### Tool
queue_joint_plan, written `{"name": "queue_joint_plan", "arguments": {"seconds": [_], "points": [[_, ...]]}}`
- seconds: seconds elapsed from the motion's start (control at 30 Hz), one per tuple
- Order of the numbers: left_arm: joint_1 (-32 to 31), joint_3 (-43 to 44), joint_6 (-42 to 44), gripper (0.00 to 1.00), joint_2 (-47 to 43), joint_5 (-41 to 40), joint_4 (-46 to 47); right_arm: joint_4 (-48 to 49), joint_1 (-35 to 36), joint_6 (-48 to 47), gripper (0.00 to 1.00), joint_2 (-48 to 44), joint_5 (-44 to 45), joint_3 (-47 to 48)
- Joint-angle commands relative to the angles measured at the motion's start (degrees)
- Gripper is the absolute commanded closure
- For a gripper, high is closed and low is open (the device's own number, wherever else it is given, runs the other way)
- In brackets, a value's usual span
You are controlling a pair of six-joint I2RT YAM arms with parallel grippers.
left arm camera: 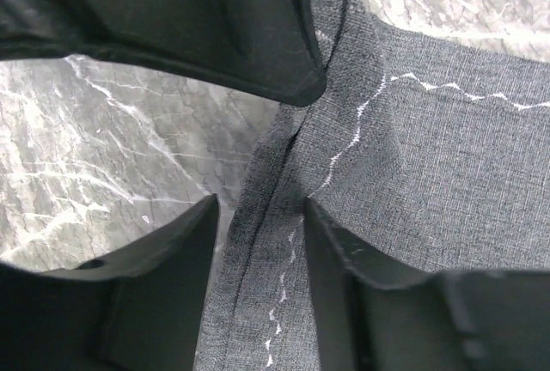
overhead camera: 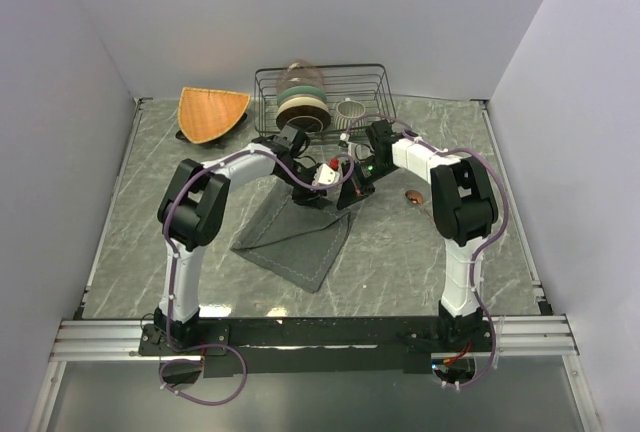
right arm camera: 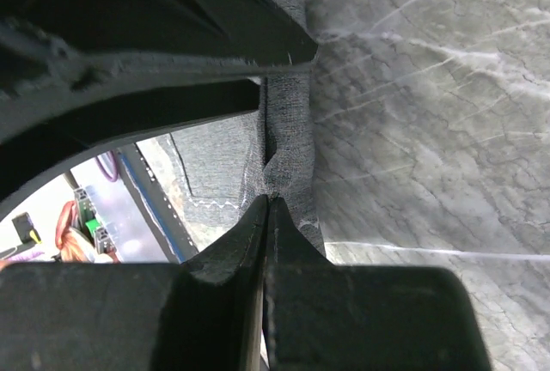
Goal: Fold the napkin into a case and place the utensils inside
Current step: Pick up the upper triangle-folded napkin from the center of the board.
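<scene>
The right gripper is pinching shut on the upper edge of the soft dark grey cloth napkin lying at frame centre, while the left gripper is straddling its hem part-open, likely risking a skewed fold if only one side lifts.

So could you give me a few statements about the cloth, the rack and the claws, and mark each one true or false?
1. The right claw is pinched shut on an edge of the dark grey napkin. True.
2. The orange fan-shaped mat lies under the napkin. False: it lies at the back left of the table, beside the wire rack.
3. The wire rack holds stacked dishes. True.
4. The copper utensil is tucked inside the napkin. False: it lies on the bare table to the right of the napkin, near the right arm.
</scene>
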Motion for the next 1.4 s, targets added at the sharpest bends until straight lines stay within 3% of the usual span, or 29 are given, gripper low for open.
{"name": "queue_joint_plan", "arguments": {"seconds": [0.0,0.1,0.17,0.23,0.33,0.37,0.47,0.57,0.8,1.1,1.37], "points": [[-0.65,1.63,5.56,0.56,0.78,0.83,-1.47,0.67,0.48,0.22,1.0,-3.43,-2.14,0.24],[-1.09,1.01,6.36,0.66,0.61,0.39,-2.44,0.41,0.48,0.14,0.99,-3.43,-1.88,0.33],[-1.18,0.05,6.27,0.7,0.34,0.39,-2.0,-0.12,0.48,-0.3,0.91,-3.17,-1.62,0.33],[-1.27,-1.09,6.1,0.73,-0.36,0.39,-1.56,-0.73,0.4,-0.83,0.79,-2.64,-0.48,0.41],[-1.44,-2.93,6.01,0.76,-1.32,-0.66,-0.07,-2.05,0.4,-2.23,0.53,-1.24,2.42,1.02],[-1.45,-3.47,5.92,0.77,-1.85,-0.84,0.98,-2.49,0.4,-3.02,0.4,-0.8,3.04,1.29],[-1.45,-4.7,6.36,0.78,-2.64,-1.28,1.6,-4.16,0.31,-4.51,0.27,0.87,4.27,2.61],[-1.53,-4.61,6.53,0.78,-2.82,-1.1,1.52,-4.69,0.4,-5.14,0.22,1.93,4.8,3.31],[-1.45,-6.11,7.32,0.78,-4.05,-0.75,3.1,-6.18,0.05,-6.72,0.23,5.0,4.11,4.19],[-1.36,-7.25,8.03,0.78,-4.49,-0.93,3.36,-7.42,-2.15,-1.71,0.36,5.62,-8.02,2.26],[-1.36,-7.16,8.29,0.78,-4.49,-0.93,3.36,-4.78,-3.91,2.42,0.49,5.54,-9.35,0.68]]}}
